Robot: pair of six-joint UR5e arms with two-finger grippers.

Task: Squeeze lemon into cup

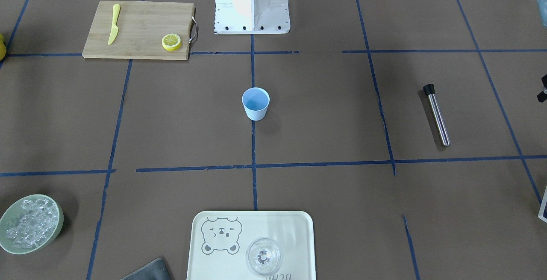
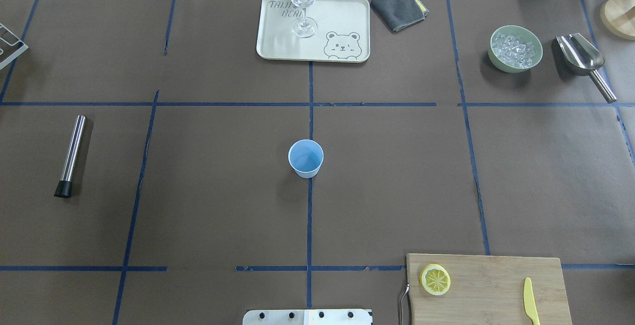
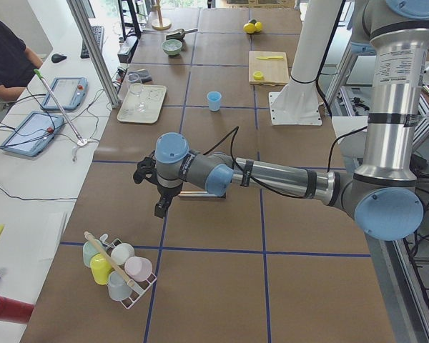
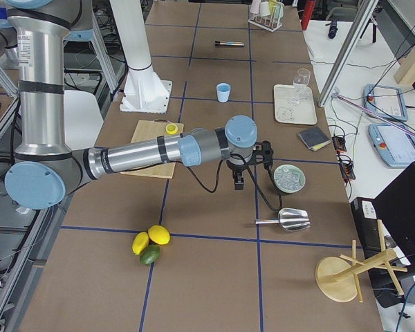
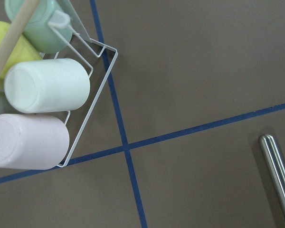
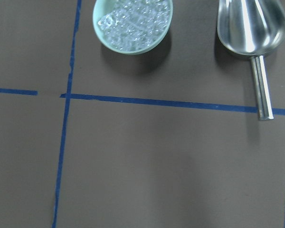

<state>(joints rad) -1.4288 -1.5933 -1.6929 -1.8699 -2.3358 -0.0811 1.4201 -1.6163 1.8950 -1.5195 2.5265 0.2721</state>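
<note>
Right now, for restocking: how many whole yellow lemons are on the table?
2. One lemon and a second lemon lie together beside a green lime, at the table's end on the robot's right.

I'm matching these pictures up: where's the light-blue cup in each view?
Front-facing: light-blue cup, centre.
Overhead: light-blue cup, centre.
Exterior left: light-blue cup, upper middle.
Exterior right: light-blue cup, upper middle.
Left wrist: not in it.
Right wrist: not in it.
Landmark: wooden cutting board, all four exterior views.
</note>
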